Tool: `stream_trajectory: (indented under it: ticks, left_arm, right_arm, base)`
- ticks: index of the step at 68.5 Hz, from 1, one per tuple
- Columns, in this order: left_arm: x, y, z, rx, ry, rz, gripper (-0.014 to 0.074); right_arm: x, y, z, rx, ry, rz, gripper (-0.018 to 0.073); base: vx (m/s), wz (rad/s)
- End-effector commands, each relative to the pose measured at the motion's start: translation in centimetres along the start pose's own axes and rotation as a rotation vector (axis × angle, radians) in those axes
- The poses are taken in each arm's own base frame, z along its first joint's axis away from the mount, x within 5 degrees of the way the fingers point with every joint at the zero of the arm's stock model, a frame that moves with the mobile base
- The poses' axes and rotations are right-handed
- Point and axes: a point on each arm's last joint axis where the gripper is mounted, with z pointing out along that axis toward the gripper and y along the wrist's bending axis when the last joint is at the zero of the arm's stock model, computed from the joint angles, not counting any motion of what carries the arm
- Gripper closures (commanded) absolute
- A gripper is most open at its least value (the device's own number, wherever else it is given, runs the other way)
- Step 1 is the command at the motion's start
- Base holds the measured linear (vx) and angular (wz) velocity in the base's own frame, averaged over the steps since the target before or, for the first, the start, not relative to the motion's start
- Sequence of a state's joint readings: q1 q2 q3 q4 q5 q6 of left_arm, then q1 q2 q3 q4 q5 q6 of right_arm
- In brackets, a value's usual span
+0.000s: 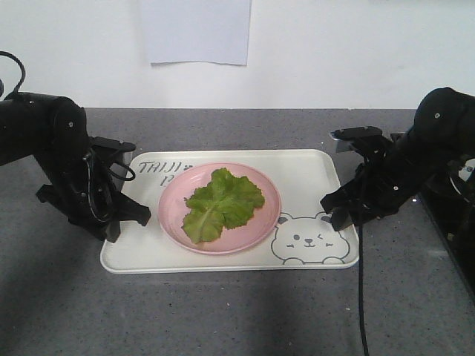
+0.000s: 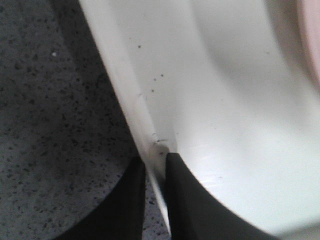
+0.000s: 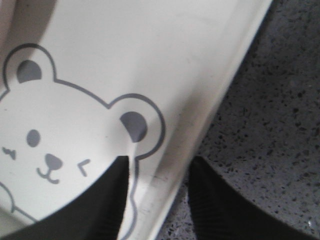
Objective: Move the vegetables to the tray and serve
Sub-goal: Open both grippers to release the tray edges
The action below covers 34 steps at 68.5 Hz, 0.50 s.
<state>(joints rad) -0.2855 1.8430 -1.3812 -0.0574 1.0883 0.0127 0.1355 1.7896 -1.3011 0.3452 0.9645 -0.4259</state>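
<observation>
Green lettuce (image 1: 222, 202) sits plated on the tray (image 1: 312, 178), left gripper (image 2: 156, 192) pinching its rim, right gripper (image 3: 159, 200) straddling unclosed; lifting and serving remain

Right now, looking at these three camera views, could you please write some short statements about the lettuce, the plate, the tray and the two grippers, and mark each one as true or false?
1. The lettuce leaf lies on the pink plate. True.
2. The pink plate stands on the grey counter, beside the tray. False: the plate stands on the tray.
3. The left gripper has one finger on each side of the tray rim. True, with the fingers close against the rim.
4. The right gripper is far from the tray. False: its fingers straddle the rim beside the bear drawing, with a visible gap.
5. The bear drawing is under the plate. False: it is uncovered, at the tray corner.
</observation>
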Motion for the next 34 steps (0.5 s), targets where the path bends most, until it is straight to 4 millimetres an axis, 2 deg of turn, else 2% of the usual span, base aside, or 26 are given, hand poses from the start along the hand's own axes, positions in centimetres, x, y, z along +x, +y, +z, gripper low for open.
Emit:
stream_trajectory:
  ticks: [1, 8, 20, 34]
  left_arm:
    - [-0.23, -1.37, -2.76, 0.06, -0.1, 0.023, 0.0502]
    - [-0.1, -1.38, -2.79, 0.061, -0.087, 0.022, 0.0442]
    - [0.13, -1.37, -2.77, 0.06, -0.062, 0.024, 0.0325]
    - [0.28, -1.37, -2.76, 0.061, -0.045, 0.024, 0.0269]
  right_arm:
    - [-1.14, 1.49, -2.27, -0.043, -0.12, 0.001, 0.0151]
    - [-1.15, 1.5, -2.37, -0.041, -0.125, 0.002, 0.0111]
    - [-1.11, 1.42, -2.39, -0.032, -0.121, 0.022, 0.0107]
    - [-0.91, 0.87, -2.76, 0.042, -0.113, 0.058, 0.0107]
  base:
    - [0.0, 0.0]
    - [0.0, 0.0]
    - [0.0, 0.0]
    - [0.0, 0.0]
